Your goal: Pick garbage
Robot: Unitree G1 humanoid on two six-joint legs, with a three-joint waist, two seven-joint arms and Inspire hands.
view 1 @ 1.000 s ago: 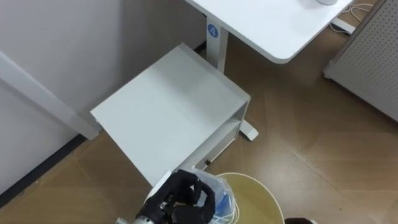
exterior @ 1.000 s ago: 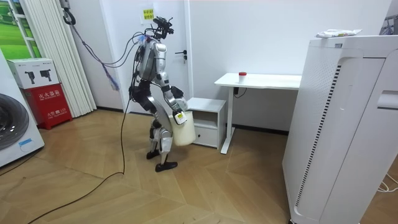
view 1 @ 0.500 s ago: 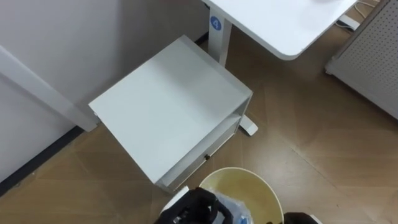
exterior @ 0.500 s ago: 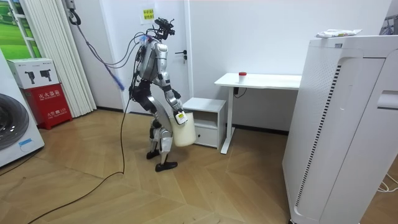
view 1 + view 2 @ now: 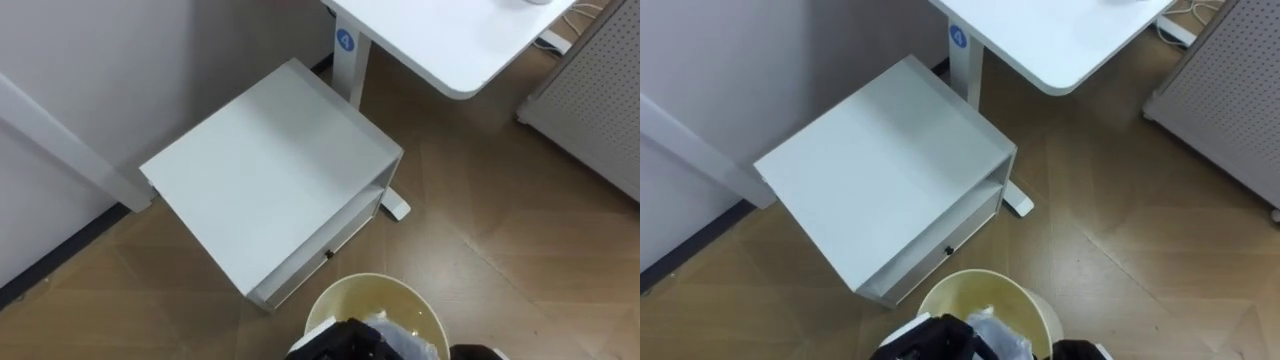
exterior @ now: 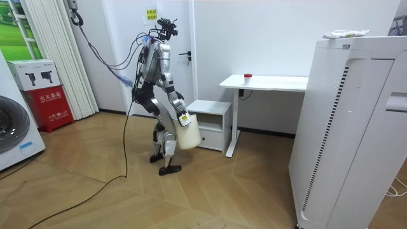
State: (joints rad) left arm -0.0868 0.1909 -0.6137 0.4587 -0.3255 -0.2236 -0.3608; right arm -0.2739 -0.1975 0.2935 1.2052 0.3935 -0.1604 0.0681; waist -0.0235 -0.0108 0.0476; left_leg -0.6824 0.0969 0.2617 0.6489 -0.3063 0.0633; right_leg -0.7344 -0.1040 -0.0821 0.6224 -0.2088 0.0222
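The crumpled plastic garbage [image 5: 402,334] is over the mouth of the cream bin [image 5: 380,292] by your left robot hand [image 5: 345,342], whose grasp, pinching or spread, can't be told, so let go only well inside the rim, then lift straight up.

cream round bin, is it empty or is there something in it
Looks empty still: crumpled clear plastic garbage is over the cream round bin by the robot's dark left hand at its rim.
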